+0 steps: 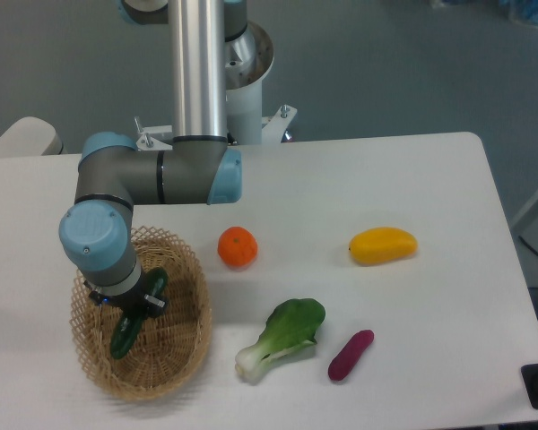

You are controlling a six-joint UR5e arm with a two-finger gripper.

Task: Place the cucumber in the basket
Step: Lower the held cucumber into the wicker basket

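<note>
White rounded table (341, 170) against grey-blue floor (386, 63), a second pale tabletop corner (22, 136) at left.

The arm is showing brushed silver-grey aluminium tubes joined by dark grey joint housings, each one wearing a rounded pale blue cap. A thin black ring is running around the horizontal link. The base is sitting on a white mount with visible bolts. The claw (136, 307) is appearing small, black, with a faint blue light.

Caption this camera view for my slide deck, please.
Gripper holds the cucumber low inside the basket.
</note>
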